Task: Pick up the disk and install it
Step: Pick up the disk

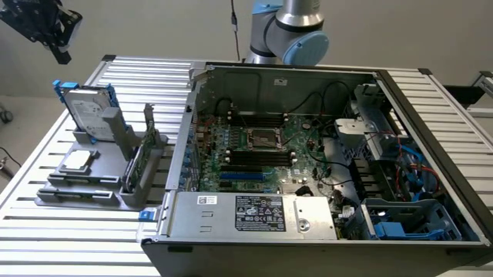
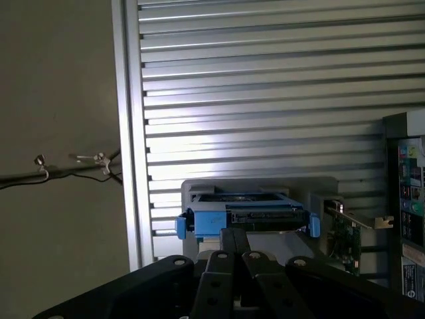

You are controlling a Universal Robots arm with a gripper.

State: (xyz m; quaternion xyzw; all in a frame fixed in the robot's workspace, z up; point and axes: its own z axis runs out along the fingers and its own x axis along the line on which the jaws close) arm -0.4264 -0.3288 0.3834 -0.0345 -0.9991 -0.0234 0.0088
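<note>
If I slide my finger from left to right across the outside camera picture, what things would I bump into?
gripper → disk → green circuit card → motherboard → blue drive bay

Blue-plastic-edged silvery metal disk [image 1: 86, 115]

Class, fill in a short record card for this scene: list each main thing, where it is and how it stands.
Gripper: raised in the air, apart from the disk
Disk: upright in the grey stand, not yet picked up
Chip: lying flat on the same stand
Green card: on edge in the stand, on the side nearest the computer case
Computer case: open, circuit board showing, on the slatted table
</note>
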